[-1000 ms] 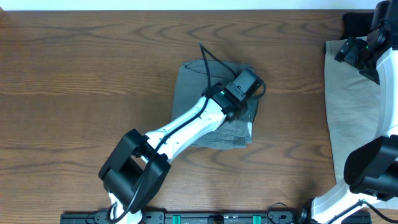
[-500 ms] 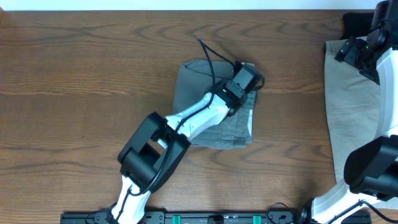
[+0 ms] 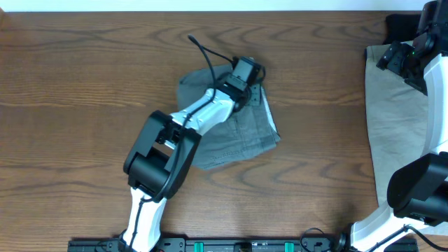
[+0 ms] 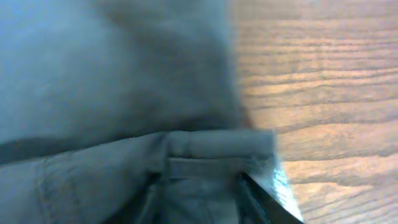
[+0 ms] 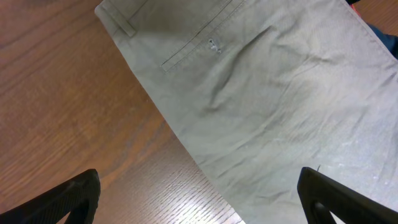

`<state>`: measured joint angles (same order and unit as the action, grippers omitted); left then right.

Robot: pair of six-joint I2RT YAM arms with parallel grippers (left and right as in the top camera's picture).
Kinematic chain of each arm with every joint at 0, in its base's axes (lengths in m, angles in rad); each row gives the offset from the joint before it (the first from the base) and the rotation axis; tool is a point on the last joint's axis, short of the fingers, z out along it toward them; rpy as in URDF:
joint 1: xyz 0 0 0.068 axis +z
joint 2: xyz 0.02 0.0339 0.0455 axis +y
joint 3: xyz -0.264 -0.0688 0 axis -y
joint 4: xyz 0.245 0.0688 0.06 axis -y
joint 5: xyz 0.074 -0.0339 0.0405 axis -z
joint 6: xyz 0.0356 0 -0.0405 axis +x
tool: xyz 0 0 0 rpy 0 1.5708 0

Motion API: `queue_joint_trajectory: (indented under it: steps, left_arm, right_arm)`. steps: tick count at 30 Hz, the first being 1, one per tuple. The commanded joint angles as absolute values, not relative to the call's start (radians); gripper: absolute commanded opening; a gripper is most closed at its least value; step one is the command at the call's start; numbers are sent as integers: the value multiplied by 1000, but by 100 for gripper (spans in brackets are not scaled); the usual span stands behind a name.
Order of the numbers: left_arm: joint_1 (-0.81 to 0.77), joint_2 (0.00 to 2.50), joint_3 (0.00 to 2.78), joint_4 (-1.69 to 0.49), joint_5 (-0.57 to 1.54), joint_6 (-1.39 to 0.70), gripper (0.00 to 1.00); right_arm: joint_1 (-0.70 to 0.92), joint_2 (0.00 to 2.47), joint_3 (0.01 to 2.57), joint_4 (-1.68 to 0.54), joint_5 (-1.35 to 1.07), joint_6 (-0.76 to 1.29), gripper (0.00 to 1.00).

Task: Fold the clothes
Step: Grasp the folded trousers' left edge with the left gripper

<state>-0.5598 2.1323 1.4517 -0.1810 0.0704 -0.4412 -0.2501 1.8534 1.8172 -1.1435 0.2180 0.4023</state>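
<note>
The folded grey shorts (image 3: 234, 133) lie mid-table, skewed, with one corner pointing right. My left gripper (image 3: 246, 75) sits at their far edge and is opening at a fold of the grey fabric, which fills the left wrist view (image 4: 199, 186) between the fingers. The beige-khaki shorts (image 3: 392, 126) lie spread flat at the right edge of the table. The right wrist view shows their waistband and buttoned back pocket (image 5: 214, 43). My right gripper (image 3: 393, 57) hovers over their far left corner, open and empty (image 5: 199, 193).
The wooden table (image 3: 91, 91) shows bare wood to the left and between the two garments. A dark object (image 3: 402, 26) lies at the far right corner behind the beige shorts. The arm bases stand along the front edge.
My left gripper has moved left and slightly farther away, dragging the grey shorts with it. The shorts have shifted left and rotated. The right arm has not moved.
</note>
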Motion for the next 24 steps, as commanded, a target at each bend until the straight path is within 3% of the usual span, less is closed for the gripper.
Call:
queue_joint_trajectory:
  steps: [1,3,4,16,20,24]
  left_arm:
    - [-538,2017,1457,-197,82,-439,72]
    - [-527,1964,1457,-223,82,-439,95]
    - [-520,1932,1457,-244,82,-439,100]
    - [-285,1713,1451,-846,75,-409,98]
    - [-207,1719,1387,-913,87,-390,98]
    - [-145,1719,1287,-869,247,-283,98]
  right_arm:
    - [-255,1837,1823,-1145,232,414,99]
    - [-255,1837,1823,-1145,232,414,99]
    - [-255,1837,1823,-1145,232,414,99]
    - [-255,1837,1823,-1145,232,414,99]
    - [-255,1836,1823,-1145,232,414,99]
    - [-255,1837,1823,-1145,232,414,99]
